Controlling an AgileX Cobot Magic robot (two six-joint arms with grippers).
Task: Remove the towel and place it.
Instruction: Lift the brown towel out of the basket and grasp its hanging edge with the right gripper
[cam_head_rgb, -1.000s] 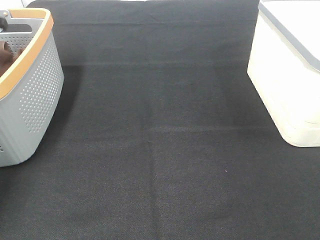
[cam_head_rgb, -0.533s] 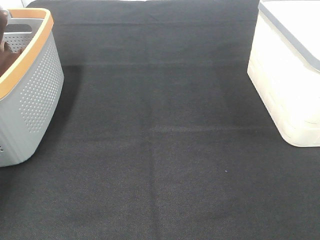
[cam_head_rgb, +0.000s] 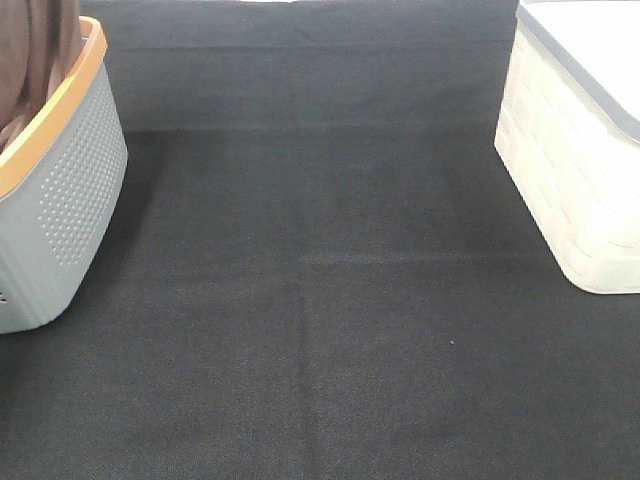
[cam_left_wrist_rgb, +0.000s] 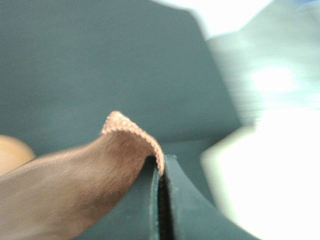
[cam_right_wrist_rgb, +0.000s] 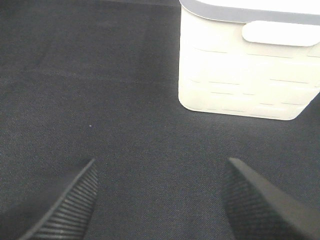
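The reddish-brown towel (cam_head_rgb: 35, 55) hangs over the grey basket (cam_head_rgb: 60, 200) at the far left of the high view, running up out of the top edge of the frame. In the left wrist view my left gripper (cam_left_wrist_rgb: 161, 175) is shut on the towel's (cam_left_wrist_rgb: 80, 185) hemmed edge, the cloth pinched between the two dark fingers. The left gripper itself is out of the high view. My right gripper (cam_right_wrist_rgb: 160, 195) is open and empty, low over the black mat, facing the white bin (cam_right_wrist_rgb: 250, 65).
The basket has an orange rim (cam_head_rgb: 55, 105) and stands at the left edge of the black mat (cam_head_rgb: 320, 300). A white lidded bin (cam_head_rgb: 580, 140) stands at the right edge.
The towel has risen out of the basket: a second ago only a dark fold showed inside it, now the cloth hangs up past the rim to the top of the view.
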